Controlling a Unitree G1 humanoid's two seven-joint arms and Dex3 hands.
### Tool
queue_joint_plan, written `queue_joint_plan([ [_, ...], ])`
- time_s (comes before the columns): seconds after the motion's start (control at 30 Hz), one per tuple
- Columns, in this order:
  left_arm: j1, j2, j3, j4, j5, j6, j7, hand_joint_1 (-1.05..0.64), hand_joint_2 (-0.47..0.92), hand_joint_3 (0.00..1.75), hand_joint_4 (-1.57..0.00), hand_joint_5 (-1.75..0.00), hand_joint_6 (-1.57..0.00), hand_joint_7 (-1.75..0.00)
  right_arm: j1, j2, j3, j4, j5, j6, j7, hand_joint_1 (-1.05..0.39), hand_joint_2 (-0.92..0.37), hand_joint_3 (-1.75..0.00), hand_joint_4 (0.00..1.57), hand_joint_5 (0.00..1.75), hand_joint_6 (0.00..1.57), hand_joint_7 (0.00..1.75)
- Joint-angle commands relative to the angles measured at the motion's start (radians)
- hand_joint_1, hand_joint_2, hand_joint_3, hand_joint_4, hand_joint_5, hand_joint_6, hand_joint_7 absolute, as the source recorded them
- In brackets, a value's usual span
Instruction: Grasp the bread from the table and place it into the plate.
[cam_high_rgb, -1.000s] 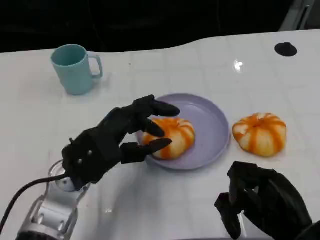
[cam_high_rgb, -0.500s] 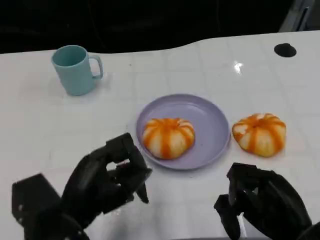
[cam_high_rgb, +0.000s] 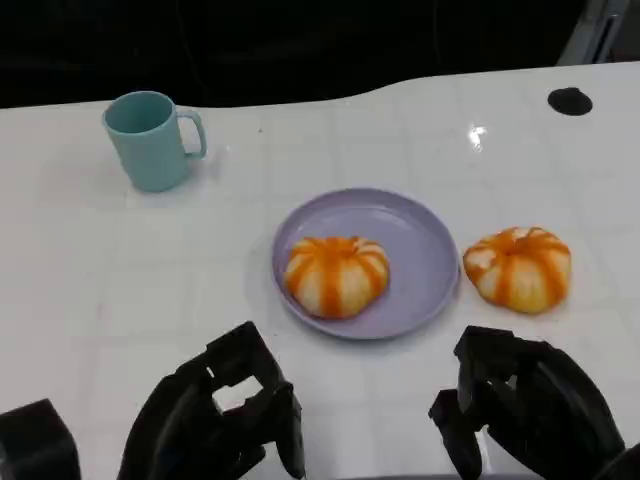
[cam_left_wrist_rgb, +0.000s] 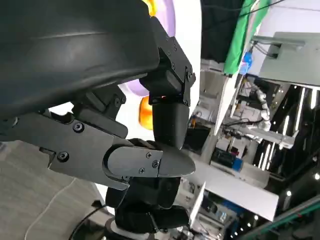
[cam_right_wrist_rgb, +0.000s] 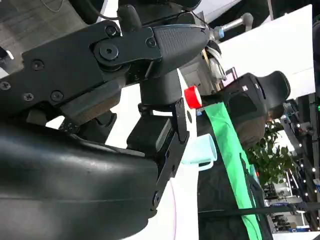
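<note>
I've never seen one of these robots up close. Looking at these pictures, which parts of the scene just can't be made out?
- Left hand: head view, its lower part runs off the bottom edge.
- Right hand: head view, cut off at the bottom corner.
- Purple plate and the bread beside it: left wrist view, mostly hidden behind the hand's black shell.
- Teal mug: right wrist view, partly hidden behind the hand's fingers.
- Black round spot on the table: head view, too small to identify.

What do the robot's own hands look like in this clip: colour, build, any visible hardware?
Both the left hand and right hand are matte black, with blocky, segmented fingers. The left wrist view shows a smooth rounded black shell and screw heads along the finger links.
</note>
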Motion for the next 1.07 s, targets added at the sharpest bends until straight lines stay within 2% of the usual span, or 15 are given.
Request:
queue_joint_plan([
  [0.03,-0.016,0.005,0.02,0.043,-0.015,0.004,-0.037,-0.58,0.92,0.28,-1.0,-1.75,-0.75,-1.75,-0.006,-0.012,-0.009,-0.003,-0.002,-0.012,0.0,-0.98,-0.92,-0.31,1.21,1.62,1.05,1.47],
  [1.07,-0.094,0.004,0.076,0.184,0.016,-0.057,-0.132,-0.57,0.92,0.26,-0.96,-1.75,-0.74,-1.75,-0.041,-0.002,-0.017,0.055,0.002,-0.025,0.004,-0.95,-0.92,-0.32,1.19,1.65,1.03,1.48],
])
